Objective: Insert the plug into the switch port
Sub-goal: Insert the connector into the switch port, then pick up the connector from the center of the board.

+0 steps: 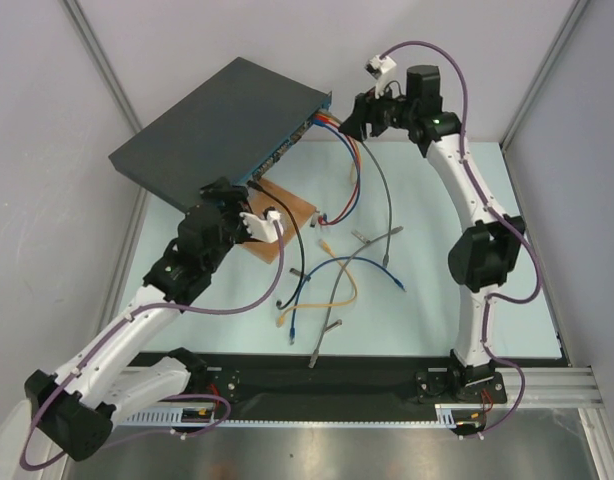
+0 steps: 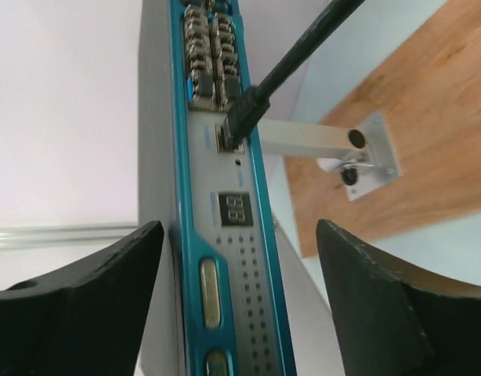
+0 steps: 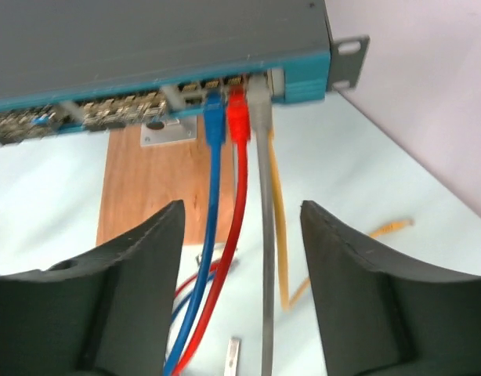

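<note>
The switch [image 1: 217,115] lies at the back left, its blue port face [image 2: 233,258] turned toward the arms. A black plug [image 2: 244,117] sits in a port near the face's left end. My left gripper [image 2: 239,235] is open, with a finger on each side of that end of the switch, just short of the plug. At the right end, blue [image 3: 215,121], red [image 3: 237,117] and grey [image 3: 258,98] plugs sit in neighbouring ports. My right gripper [image 3: 242,215] is open just in front of them. Their cables run down between its fingers, and none is gripped.
A brown wooden board [image 1: 287,215] with a metal bracket [image 2: 366,153] lies under the switch's front edge. Loose cables [image 1: 327,280] in yellow, blue, grey and black sprawl over the middle of the table. Frame posts and walls close in the back and both sides.
</note>
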`<state>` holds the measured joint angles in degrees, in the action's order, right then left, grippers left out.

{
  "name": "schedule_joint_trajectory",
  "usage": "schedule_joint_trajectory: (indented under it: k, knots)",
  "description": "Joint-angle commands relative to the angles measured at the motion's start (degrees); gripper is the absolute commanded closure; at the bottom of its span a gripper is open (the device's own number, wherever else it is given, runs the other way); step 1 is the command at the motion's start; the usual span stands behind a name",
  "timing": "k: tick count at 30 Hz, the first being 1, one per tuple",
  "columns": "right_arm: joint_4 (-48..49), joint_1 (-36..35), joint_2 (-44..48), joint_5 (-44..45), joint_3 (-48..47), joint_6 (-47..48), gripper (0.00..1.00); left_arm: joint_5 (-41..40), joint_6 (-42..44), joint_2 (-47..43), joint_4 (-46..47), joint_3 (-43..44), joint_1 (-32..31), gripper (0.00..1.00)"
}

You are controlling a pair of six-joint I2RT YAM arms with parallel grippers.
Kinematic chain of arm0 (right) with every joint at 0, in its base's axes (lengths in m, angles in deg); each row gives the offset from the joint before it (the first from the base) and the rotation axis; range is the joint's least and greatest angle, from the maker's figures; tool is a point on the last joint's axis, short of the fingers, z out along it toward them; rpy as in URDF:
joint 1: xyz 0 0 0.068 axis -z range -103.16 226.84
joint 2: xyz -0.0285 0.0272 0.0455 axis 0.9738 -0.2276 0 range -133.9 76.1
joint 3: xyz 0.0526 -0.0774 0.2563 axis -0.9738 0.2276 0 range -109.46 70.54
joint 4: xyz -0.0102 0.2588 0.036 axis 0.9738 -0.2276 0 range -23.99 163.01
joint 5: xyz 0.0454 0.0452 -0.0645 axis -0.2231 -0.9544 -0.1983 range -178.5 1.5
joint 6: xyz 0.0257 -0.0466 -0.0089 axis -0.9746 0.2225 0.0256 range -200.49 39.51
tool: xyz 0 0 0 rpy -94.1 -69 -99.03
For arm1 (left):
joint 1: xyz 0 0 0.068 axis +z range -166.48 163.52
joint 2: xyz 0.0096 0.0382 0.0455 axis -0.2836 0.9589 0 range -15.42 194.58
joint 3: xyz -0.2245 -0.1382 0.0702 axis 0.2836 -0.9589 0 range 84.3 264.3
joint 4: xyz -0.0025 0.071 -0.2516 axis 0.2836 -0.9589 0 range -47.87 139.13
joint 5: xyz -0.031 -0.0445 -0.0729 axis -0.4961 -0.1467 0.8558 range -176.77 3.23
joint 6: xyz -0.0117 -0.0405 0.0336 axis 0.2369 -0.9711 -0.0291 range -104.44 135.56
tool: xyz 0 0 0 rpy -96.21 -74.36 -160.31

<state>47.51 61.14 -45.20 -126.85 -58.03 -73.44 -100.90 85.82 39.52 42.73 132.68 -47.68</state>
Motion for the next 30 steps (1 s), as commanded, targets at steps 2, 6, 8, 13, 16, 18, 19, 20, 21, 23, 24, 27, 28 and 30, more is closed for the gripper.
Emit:
schedule_joint_trajectory:
  k: [2, 6, 8, 13, 16, 18, 19, 20, 21, 23, 24, 27, 28, 30]
  knots:
    - [-1.48, 2.69, 12.82, -0.77, 5.59, 0.24, 0.24, 2.69, -15.03, -2.99, -12.22, 7.93, 1.05, 0.06]
    - [-7.70, 5.15, 20.91, -0.59, 12.11, 3.49, 0.00, 15.14, -25.94, -4.75, -18.82, 13.83, 1.14, 0.03]
    - [-10.70, 6.90, 24.68, 0.46, 15.61, 4.02, 0.00, 19.65, -31.57, -4.93, -21.54, 17.16, 1.14, 0.03]
    - [-15.02, 11.74, 32.95, 3.63, 26.86, 1.04, 0.02, 34.93, -38.00, 0.59, -27.69, 24.20, -1.39, 0.07]
    - [-15.98, 16.83, 36.21, 3.81, 33.10, -0.72, 0.07, 34.52, -40.53, 8.67, -30.08, 28.78, -7.35, 0.12]
    - [-18.34, 20.34, 36.48, 3.81, 35.75, -1.16, 0.14, 34.00, -41.95, 16.64, -30.34, 31.68, -10.62, 0.13]
    - [-18.88, 21.84, 36.48, 3.37, 38.72, -1.68, 0.18, 33.21, -42.92, 19.56, -31.13, 34.47, -13.94, 0.18]
    - [-18.98, 23.42, 36.65, 1.98, 40.23, -2.21, 0.19, 32.33, -43.88, 22.12, -31.14, 35.46, -15.02, 0.19]
    - [-18.98, 25.44, 37.00, 1.09, 41.64, -2.56, 0.21, 31.89, -44.67, 27.97, -31.05, 36.25, -15.99, 0.21]
    - [-20.02, 29.75, 36.75, -0.49, 44.11, -2.48, 0.26, 30.05, -45.30, 32.84, -28.96, 37.66, -18.45, 0.33]
    - [-20.55, 30.90, 36.48, -0.93, 44.37, -2.13, 0.27, 29.17, -45.82, 35.04, -27.98, 37.75, -19.07, 0.35]
    - [-21.96, 34.76, 35.43, -2.43, 44.90, -0.99, 0.32, 25.40, -46.35, 49.06, -27.35, 44.74, -21.09, 0.47]
    - [-21.96, 35.30, 35.51, -2.43, 44.90, -0.98, 0.33, 24.77, -46.79, 51.65, -27.36, 46.52, -21.18, 0.50]
    - [-22.58, 36.09, 35.78, -2.96, 45.43, -0.11, 0.34, 22.58, -47.40, 56.66, -26.83, 49.52, -21.09, 0.53]
